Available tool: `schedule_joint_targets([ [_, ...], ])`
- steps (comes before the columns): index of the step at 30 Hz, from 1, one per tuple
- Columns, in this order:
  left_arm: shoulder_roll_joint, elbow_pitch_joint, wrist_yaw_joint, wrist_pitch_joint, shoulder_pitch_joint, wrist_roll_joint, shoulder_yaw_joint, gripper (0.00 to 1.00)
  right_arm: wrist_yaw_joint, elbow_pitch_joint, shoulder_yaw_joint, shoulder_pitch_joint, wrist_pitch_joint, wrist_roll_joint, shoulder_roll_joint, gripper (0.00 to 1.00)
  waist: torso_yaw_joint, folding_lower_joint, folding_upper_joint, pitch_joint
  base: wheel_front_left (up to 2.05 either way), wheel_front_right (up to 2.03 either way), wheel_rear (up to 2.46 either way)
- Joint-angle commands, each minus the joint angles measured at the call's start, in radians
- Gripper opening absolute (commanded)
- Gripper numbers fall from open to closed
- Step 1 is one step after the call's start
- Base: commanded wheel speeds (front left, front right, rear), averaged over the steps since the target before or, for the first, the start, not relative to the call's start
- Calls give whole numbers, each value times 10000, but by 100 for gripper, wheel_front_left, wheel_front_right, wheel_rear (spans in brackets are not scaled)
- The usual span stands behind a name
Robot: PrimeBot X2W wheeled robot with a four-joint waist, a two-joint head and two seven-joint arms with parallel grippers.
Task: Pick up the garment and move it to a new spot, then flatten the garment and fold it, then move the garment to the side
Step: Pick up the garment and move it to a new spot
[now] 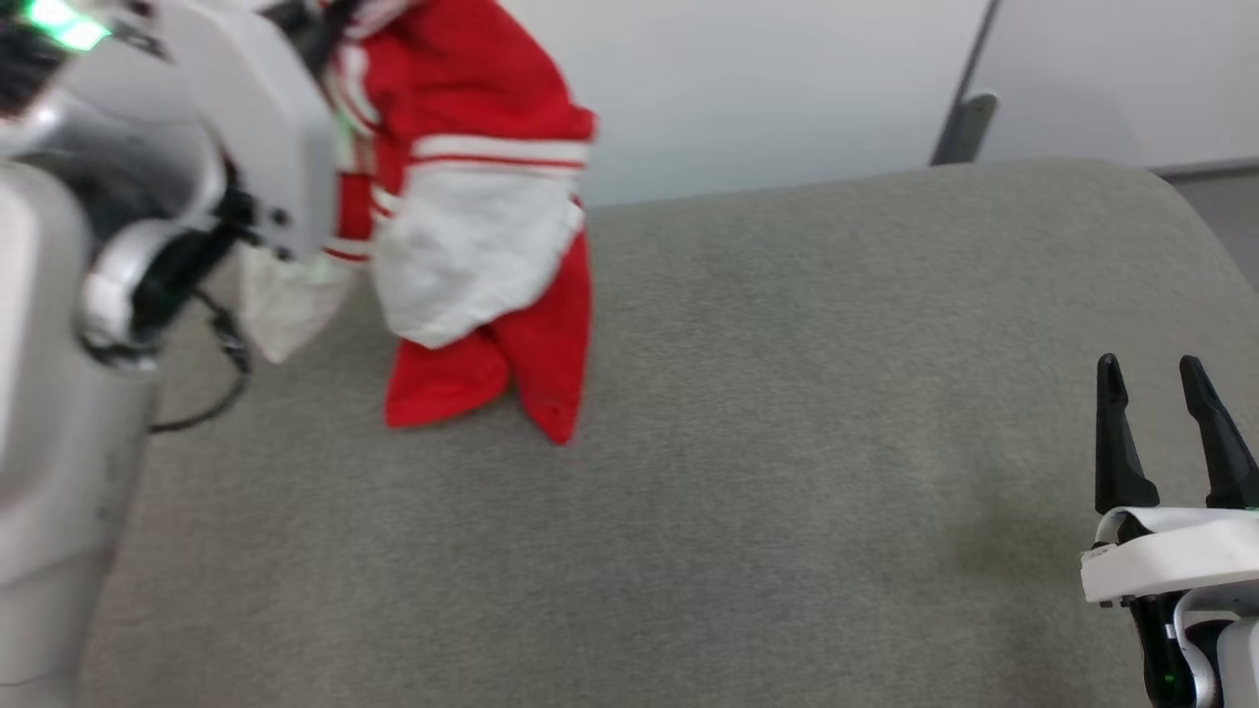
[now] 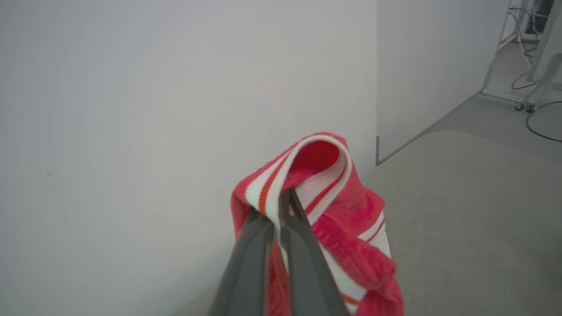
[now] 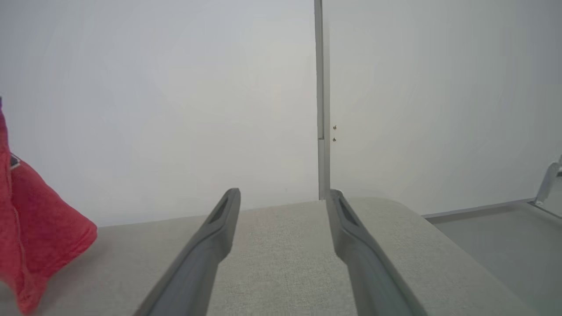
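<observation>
Left gripper clamped on garment at its striped trim, holding it up over far left of grey surface. Garment hangs bunched, red tail down by the surface, contact unclear. Right gripper spread wide, empty, near right, well apart from garment.

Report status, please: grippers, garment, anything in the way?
Left gripper shut on garment, at striped trim. Right gripper open, idle. Garment hangs bunched, lower end near cushion. No obstacle seen.
</observation>
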Motion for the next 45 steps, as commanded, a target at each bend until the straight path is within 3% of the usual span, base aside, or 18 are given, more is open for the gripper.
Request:
schedule_joint_targets([
  [1, -242, -19, 94, 46, 81, -53, -176, 0, -14, 47, -79, -102, -80, -40, 83, 100, -496, 0, 0, 283, 0, 0, 0],
  [8, -1018, 264, 321, 617, 1041, -282, -1073, 0, -14, 194, -33, -58, -185, -27, 267, 100, -969, 0, 0, 534, 0, 0, 0],
  [19, -1424, 1480, 362, 709, 2645, -433, -1948, 0, -14, 491, 336, -139, -307, 50, 473, 100, -1237, 0, 0, 744, 0, 0, 0],
  [35, -2150, 5028, 57, -158, 3461, -442, -2758, 0, -14, 980, 1187, -565, -433, 245, 460, 100, -1430, 0, 0, 816, 0, 0, 0],
  [36, -2192, 5263, 31, -176, 3454, -467, -2798, 7, -14, 1007, 1206, -561, -445, 253, 448, 100, -1427, 0, 0, 810, 0, 0, 0],
  [39, -2284, 5793, -90, -303, 3311, -582, -2869, 49, -14, 1063, 1233, -628, -450, 285, 396, 100, -1382, 0, 0, 775, 0, 0, 0],
  [40, -2324, 5901, -122, -340, 3245, -650, -2851, 52, -14, 1073, 1225, -636, -455, 282, 370, 100, -1348, 0, 0, 745, 0, 0, 0],
  [42, -2282, 5963, -188, -387, 3028, -810, -2773, 100, -14, 1085, 1225, -627, -467, 287, 332, 100, -1282, 0, 0, 700, 0, 0, 0],
  [45, -2205, 5910, -274, -386, 2833, -979, -2767, 100, -14, 1082, 1168, -541, -484, 302, 247, 100, -1099, 0, 0, 588, 0, 0, 0],
])
